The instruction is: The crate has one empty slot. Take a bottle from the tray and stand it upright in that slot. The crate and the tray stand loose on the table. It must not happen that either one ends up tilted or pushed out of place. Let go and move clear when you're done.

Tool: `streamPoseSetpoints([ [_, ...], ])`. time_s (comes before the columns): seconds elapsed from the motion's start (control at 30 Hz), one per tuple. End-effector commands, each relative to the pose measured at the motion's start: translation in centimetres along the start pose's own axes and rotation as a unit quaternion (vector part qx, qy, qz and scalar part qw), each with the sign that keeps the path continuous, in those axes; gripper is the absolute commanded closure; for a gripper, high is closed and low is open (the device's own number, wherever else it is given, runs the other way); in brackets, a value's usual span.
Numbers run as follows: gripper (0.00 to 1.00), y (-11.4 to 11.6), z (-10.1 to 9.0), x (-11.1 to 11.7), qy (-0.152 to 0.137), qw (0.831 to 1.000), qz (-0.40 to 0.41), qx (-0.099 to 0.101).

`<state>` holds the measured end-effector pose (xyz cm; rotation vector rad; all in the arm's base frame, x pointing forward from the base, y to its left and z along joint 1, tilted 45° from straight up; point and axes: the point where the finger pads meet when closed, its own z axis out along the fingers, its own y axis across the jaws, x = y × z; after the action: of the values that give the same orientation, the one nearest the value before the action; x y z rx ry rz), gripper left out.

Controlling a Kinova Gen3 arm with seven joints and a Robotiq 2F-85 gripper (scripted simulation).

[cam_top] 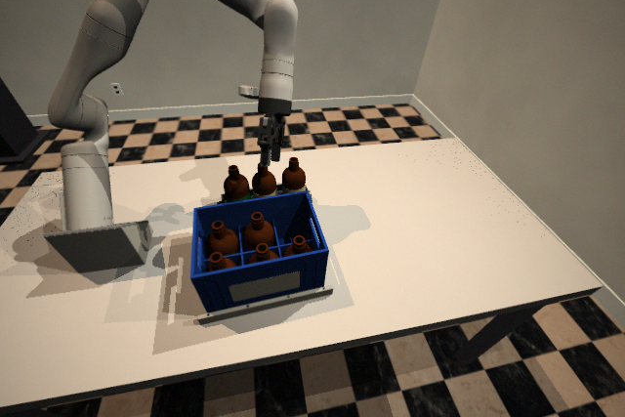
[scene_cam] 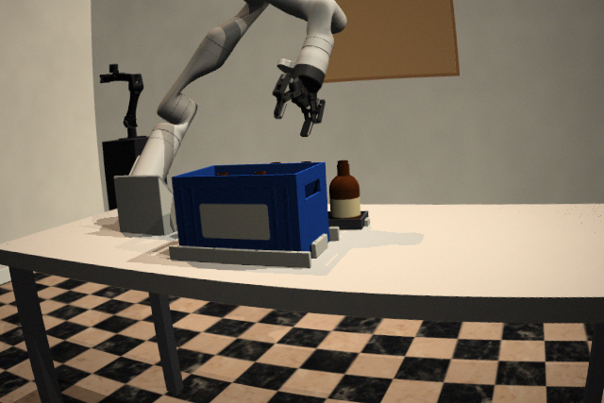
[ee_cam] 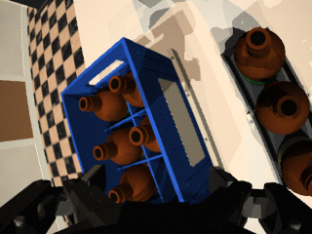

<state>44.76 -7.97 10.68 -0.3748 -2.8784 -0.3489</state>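
Three bottles (cam_top: 264,184) (scene_cam: 343,191) (ee_cam: 280,119) upright in tray (cam_top: 223,198) (scene_cam: 347,223) (ee_cam: 242,94), just beside blue crate (cam_top: 214,293) (scene_cam: 288,237) (ee_cam: 168,129); jaws spread wide, holding nothing, probably above tray.

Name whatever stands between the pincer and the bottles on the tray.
Nothing visible: only open air separates the raised, open pincer from the tray's bottles; the exterior view shows that best.

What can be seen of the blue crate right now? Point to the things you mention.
The blue crate (cam_top: 267,285) (scene_cam: 234,189) (ee_cam: 168,117) stands upright on the table, plastic-looking, open-topped, with a blank grey panel and handle cutouts. Thin dividers make six slots: five hold brown bottles, one beside the tray is empty. Low grey strips lie along its base. The gripper isn't touching it.
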Motion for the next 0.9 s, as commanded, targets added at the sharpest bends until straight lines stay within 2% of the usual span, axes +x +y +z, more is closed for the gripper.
streamPoseSetpoints([
  [0.0,0.00,-0.9,0.5,-0.2,0.005,1.000,0.010,-0.006],
  [0.2,0.00,-0.9,0.5,-0.2,0.005,1.000,0.010,-0.006],
  [0.23,0.00,-1.8,1.1,-0.4,0.012,0.999,0.021,-0.020],
  [0.6,0.00,-1.8,1.1,-0.4,0.012,0.999,0.021,-0.020],
  [0.63,0.00,-2.6,1.7,-0.6,0.018,0.999,0.032,-0.034],
  [0.87,0.00,-2.6,1.7,-0.6,0.018,0.999,0.032,-0.034],
])
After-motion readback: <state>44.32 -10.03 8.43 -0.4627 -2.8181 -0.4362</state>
